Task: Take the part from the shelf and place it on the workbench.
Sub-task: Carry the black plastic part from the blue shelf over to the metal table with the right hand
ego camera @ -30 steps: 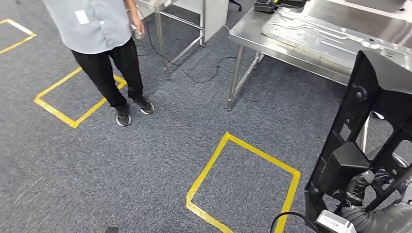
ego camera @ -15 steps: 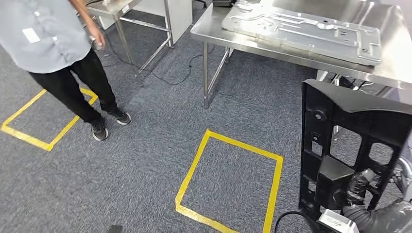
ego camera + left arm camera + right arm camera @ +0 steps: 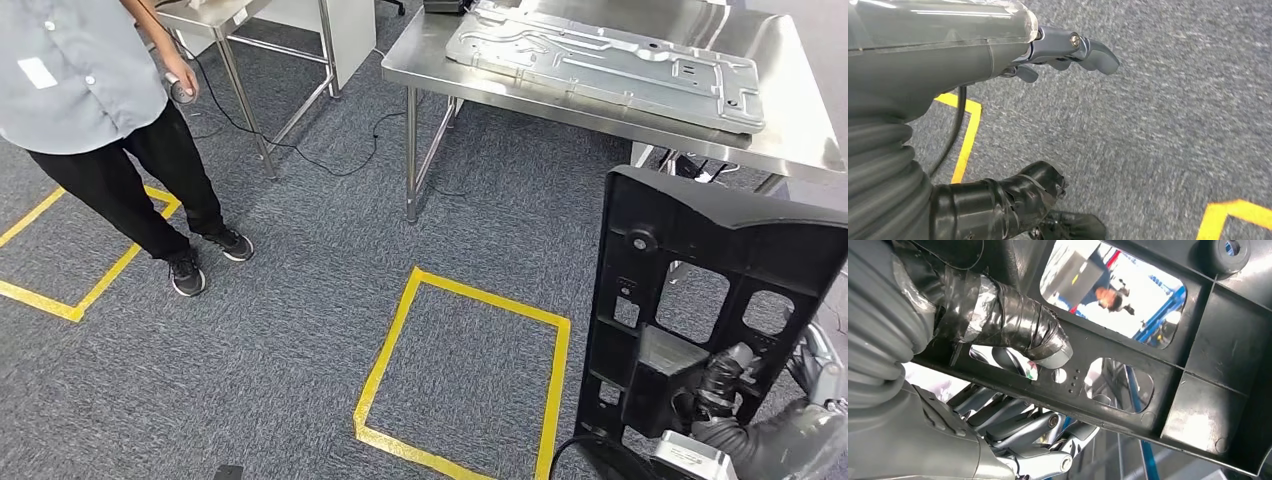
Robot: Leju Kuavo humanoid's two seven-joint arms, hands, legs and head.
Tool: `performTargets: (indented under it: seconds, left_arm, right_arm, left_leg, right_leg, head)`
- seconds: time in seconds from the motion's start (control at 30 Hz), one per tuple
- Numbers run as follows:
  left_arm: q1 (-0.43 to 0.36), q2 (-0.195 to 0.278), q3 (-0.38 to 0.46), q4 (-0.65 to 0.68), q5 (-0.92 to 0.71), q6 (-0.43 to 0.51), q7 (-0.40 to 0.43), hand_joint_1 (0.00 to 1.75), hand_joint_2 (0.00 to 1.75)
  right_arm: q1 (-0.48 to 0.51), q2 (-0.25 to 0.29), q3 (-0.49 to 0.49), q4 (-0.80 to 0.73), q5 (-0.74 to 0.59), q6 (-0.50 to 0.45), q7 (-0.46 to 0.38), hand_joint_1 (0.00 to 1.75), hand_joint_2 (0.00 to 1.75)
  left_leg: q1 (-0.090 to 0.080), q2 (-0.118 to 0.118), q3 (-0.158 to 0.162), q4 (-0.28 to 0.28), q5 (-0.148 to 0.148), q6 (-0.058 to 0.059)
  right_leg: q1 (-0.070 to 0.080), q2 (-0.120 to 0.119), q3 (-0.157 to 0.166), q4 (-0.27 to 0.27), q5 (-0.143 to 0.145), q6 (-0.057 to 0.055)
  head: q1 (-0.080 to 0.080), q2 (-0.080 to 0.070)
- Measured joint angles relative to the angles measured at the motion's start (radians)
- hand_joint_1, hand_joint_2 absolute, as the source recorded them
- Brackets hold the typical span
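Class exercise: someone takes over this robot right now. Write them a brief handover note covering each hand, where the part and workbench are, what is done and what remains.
Right hand: grips the black part low down, holding it upright, thumb on one face and fingers on the other.
Left hand: holds nothing, hanging over the carpet.
Workbench: ahead of the robot, already carrying a metal panel.
Done: part is in hand.
Left: reach the workbench, set the part down.
A person stands on the left.

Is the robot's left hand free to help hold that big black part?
Probably yes: the left hand holds nothing and hangs over bare carpet, while the black part is gripped by the right hand.
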Motion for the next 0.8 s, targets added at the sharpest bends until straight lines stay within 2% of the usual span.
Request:
performTargets:
  seconds: [0.03,0.07,0.1,0.13,0.2,0.23,0.27,0.3,0.33,0.4,0.47,0.53,0.57,0.6,0.63,0.67,0.7,0.73,0.8]
  left_arm:
    - [0.0,0.0,0.0,0.0,0.0,-0.002,-0.001,0.0,1.75]
    - [0.001,0.0,0.0,0.0,0.0,-0.004,-0.002,0.0,1.75]
    - [0.001,0.0,0.0,0.0,0.001,-0.006,-0.002,0.0,1.75]
    - [0.002,0.0,0.0,0.0,0.001,-0.007,-0.003,0.0,1.75]
    - [0.001,0.0,0.0,0.0,0.002,-0.01,-0.007,0.0,1.75]
    - [0.001,0.0,0.0,0.0,0.003,-0.013,-0.011,0.0,1.75]
    - [0.001,0.0,0.0,0.0,0.005,-0.017,-0.016,0.0,1.75]
    - [0.001,0.0,0.0,0.0,0.006,-0.021,-0.02,0.0,1.75]
    - [0.001,0.0,0.0,0.0,0.007,-0.024,-0.023,0.0,1.75]
    - [0.0,0.001,0.0,0.0,0.007,-0.027,-0.028,0.0,1.75]
    - [0.0,0.002,0.0,0.0,0.006,-0.029,-0.03,0.0,1.75]
    - [0.001,0.003,0.0,0.0,0.005,-0.029,-0.03,0.0,1.75]
    - [0.002,0.003,0.0,0.0,0.005,-0.03,-0.03,0.0,1.75]
    - [0.004,0.003,0.0,0.0,0.005,-0.03,-0.03,0.0,1.75]
    - [0.004,0.004,0.0,0.0,0.004,-0.03,-0.03,0.0,1.75]
    - [0.004,0.004,0.0,0.0,0.003,-0.03,-0.03,0.0,1.75]
    - [0.004,0.004,0.0,0.0,0.002,-0.03,-0.03,0.0,1.75]
    - [0.004,0.005,0.0,0.0,0.0,-0.03,-0.031,0.0,1.75]
    - [0.003,0.006,-0.001,0.0,-0.002,-0.031,-0.031,0.0,1.75]
  right_arm:
    - [-0.003,-0.008,0.008,0.002,-0.017,0.007,0.004,1.75,1.75]
    - [-0.004,-0.014,0.016,0.005,-0.032,0.015,0.007,1.75,1.75]
    - [-0.005,-0.019,0.022,0.007,-0.043,0.021,0.01,1.75,1.75]
    - [-0.005,-0.024,0.026,0.009,-0.048,0.024,0.01,1.75,1.75]
    - [-0.008,-0.03,0.032,0.011,-0.054,0.025,0.01,1.75,1.75]
    - [-0.011,-0.033,0.035,0.011,-0.055,0.026,0.01,1.75,1.75]
    - [-0.013,-0.036,0.038,0.012,-0.055,0.027,0.009,1.75,1.75]
    - [-0.014,-0.04,0.042,0.012,-0.054,0.029,0.008,1.75,1.75]
    - [-0.015,-0.044,0.046,0.013,-0.051,0.031,0.007,1.75,1.75]
    - [-0.015,-0.052,0.056,0.014,-0.043,0.037,0.008,1.75,1.75]
    - [-0.017,-0.057,0.064,0.014,-0.037,0.04,0.009,1.75,1.75]
    - [-0.019,-0.06,0.068,0.016,-0.036,0.04,0.01,1.75,1.75]
    - [-0.019,-0.062,0.07,0.018,-0.036,0.039,0.011,1.75,1.75]
    - [-0.02,-0.062,0.071,0.02,-0.036,0.037,0.012,1.75,1.75]
    - [-0.02,-0.062,0.073,0.022,-0.036,0.035,0.013,1.75,1.75]
    - [-0.021,-0.062,0.074,0.023,-0.036,0.031,0.015,1.75,1.75]
    - [-0.022,-0.062,0.074,0.024,-0.036,0.028,0.016,1.75,1.75]
    - [-0.022,-0.062,0.075,0.024,-0.036,0.025,0.017,1.75,1.75]
    - [-0.024,-0.062,0.076,0.024,-0.036,0.022,0.018,1.75,1.75]
  left_leg:
    - [-0.001,0.002,-0.001,0.0,0.0,0.001]
    - [-0.001,0.003,-0.001,0.001,-0.001,0.001]
    - [-0.001,0.004,-0.001,0.002,-0.001,0.001]
    - [-0.001,0.005,0.0,0.002,-0.002,0.001]
    - [-0.002,0.005,0.004,0.003,-0.004,-0.002]
    - [-0.003,0.005,0.005,0.003,-0.006,-0.005]
    - [-0.004,0.005,0.006,0.003,-0.007,-0.009]
    - [-0.006,0.005,0.006,0.002,-0.007,-0.014]
    - [-0.006,0.006,0.007,0.0,-0.007,-0.02]
    - [-0.006,0.005,0.006,0.005,-0.013,-0.032]
    - [-0.005,0.003,-0.018,0.062,-0.052,-0.04]
    - [-0.003,0.002,-0.073,0.182,-0.114,-0.044]
    - [-0.003,0.002,-0.1,0.237,-0.134,-0.045]
    - [-0.003,0.002,-0.116,0.266,-0.136,-0.046]
    - [-0.003,0.002,-0.115,0.26,-0.119,-0.045]
    - [-0.003,0.002,-0.096,0.218,-0.086,-0.043]
    - [-0.003,0.001,-0.067,0.151,-0.05,-0.039]
    - [-0.004,0.0,-0.038,0.088,-0.025,-0.036]
    - [-0.007,-0.004,-0.006,0.018,-0.008,-0.028]
  right_leg:
    - [-0.001,-0.002,-0.032,0.066,-0.028,0.004]
    - [-0.002,-0.003,-0.057,0.116,-0.042,0.006]
    - [-0.003,-0.004,-0.065,0.132,-0.037,0.007]
    - [-0.003,-0.005,-0.053,0.106,-0.013,0.007]
    - [-0.002,-0.011,0.014,-0.027,0.052,0.0]
    - [0.001,-0.014,0.044,-0.088,0.073,-0.005]
    - [0.004,-0.016,0.063,-0.128,0.082,-0.01]
    - [0.008,-0.016,0.069,-0.142,0.08,-0.015]
    - [0.01,-0.014,0.067,-0.143,0.082,-0.019]
    - [0.006,-0.012,0.071,-0.15,0.086,-0.03]
    - [0.0,-0.012,0.076,-0.159,0.09,-0.043]
    - [0.002,-0.013,0.076,-0.159,0.089,-0.05]
    - [0.003,-0.012,0.076,-0.159,0.088,-0.051]
    - [0.004,-0.01,0.076,-0.158,0.087,-0.052]
    - [0.004,-0.009,0.077,-0.156,0.086,-0.052]
    - [0.004,-0.007,0.077,-0.153,0.084,-0.051]
    - [0.004,-0.005,0.078,-0.149,0.081,-0.049]
    - [0.006,-0.003,0.077,-0.144,0.077,-0.045]
    - [0.009,-0.001,0.074,-0.137,0.073,-0.036]
  head:
    - [0.0,0.0]
    - [0.0,0.0]
    - [0.0,0.0]
    - [0.0,0.0]
    - [0.0,0.0]
    - [0.0,0.0]
    - [0.0,0.0]
    - [0.0,0.0]
    - [0.0,0.0]
    - [0.0,0.0]
    - [-0.001,0.0]
    - [-0.001,0.0]
    - [-0.001,0.0]
    - [-0.001,0.0]
    - [-0.001,0.0]
    - [-0.001,0.0]
    - [-0.001,0.0]
    - [-0.001,0.0]
    - [-0.001,0.0]
